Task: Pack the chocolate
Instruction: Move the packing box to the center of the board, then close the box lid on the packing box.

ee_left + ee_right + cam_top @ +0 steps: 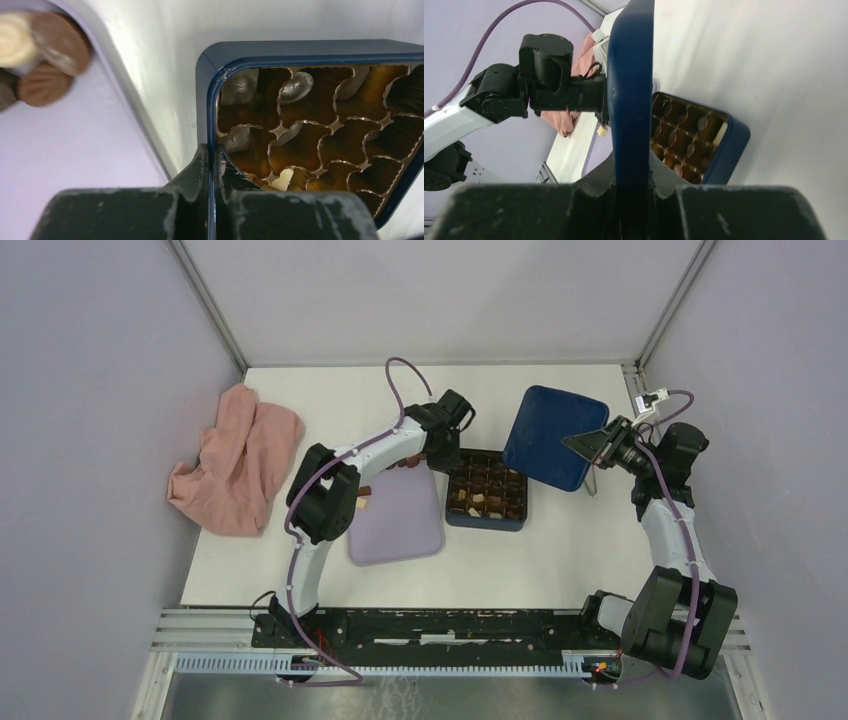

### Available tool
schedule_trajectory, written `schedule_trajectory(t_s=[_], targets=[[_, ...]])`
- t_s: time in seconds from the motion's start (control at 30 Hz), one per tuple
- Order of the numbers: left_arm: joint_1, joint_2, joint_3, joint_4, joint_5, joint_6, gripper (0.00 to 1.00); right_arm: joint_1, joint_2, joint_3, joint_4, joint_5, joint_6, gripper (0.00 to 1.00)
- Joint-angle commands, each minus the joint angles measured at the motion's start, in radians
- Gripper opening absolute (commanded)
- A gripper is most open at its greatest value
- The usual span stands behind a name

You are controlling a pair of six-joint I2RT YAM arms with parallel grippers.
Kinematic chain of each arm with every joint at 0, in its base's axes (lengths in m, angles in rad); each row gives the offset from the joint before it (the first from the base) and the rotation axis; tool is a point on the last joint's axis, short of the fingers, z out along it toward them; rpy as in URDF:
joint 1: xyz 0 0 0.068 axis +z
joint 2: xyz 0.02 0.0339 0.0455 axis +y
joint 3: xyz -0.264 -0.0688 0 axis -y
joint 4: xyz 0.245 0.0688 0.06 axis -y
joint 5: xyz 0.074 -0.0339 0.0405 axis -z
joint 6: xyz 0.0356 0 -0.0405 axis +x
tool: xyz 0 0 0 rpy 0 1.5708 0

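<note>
White bench [600,540] is carrying the box [485,522]; left hand [212,156] is pinching its wall, right hand [631,175] gripping the lid [629,75] (raised). Chocolate [57,37] is lying on the tray [75,165]; filling seems unfinished, needing the left hand freed.

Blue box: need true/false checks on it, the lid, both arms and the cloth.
1. The right arm has its jaws clamped on the lid. True.
2. The lid is closed on the box. False: it is held off the open box.
3. The left arm has its jaws shut on the box's wall. True.
4. Every compartment holds chocolate. False: most visible ones are empty.
5. The pink cloth lies on the lilac tray. False: it lies apart, left of it.
</note>
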Motion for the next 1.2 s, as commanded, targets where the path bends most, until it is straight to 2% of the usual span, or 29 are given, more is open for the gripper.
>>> schedule_trajectory(t_s=[0.0,0.1,0.17,0.3,0.4,0.5,0.63,0.73,0.87,1.0,1.17], targets=[[0.043,0.0,0.028,0.078,-0.014,-0.059,0.11,-0.004,0.001,0.033,0.079,-0.037,0.032,0.0],[0.051,-0.065,-0.02,0.137,0.008,-0.051,0.48,-0.004,0.004,-0.001,0.185,-0.077,0.135,0.0],[0.055,-0.137,-0.053,0.171,0.006,-0.044,0.62,-0.001,0.0,-0.018,0.235,-0.084,0.176,0.0],[0.075,-0.278,-0.131,0.197,-0.018,-0.015,0.68,0.049,-0.008,-0.045,0.245,-0.08,0.2,0.0],[0.094,-0.421,-0.261,0.239,-0.083,0.011,0.73,0.13,-0.006,-0.084,0.275,-0.065,0.223,0.0],[0.157,-0.577,-0.426,0.281,-0.077,0.008,0.82,0.188,0.02,-0.123,0.366,-0.042,0.291,0.0],[0.25,-0.782,-0.614,0.395,0.023,-0.022,0.98,0.27,0.102,-0.117,0.436,-0.03,0.317,0.0],[0.285,-0.886,-0.738,0.556,0.165,-0.065,1.0,0.332,0.178,-0.1,0.462,-0.035,0.318,0.0],[0.29,-0.873,-0.804,0.663,0.279,-0.129,1.0,0.401,0.28,-0.076,0.507,-0.021,0.34,0.0],[0.289,-0.828,-0.841,0.715,0.325,-0.147,0.94,0.43,0.368,-0.058,0.598,-0.003,0.411,0.0],[0.289,-0.749,-0.816,0.714,0.362,-0.118,0.82,0.443,0.451,-0.008,0.573,0.008,0.403,0.0]])
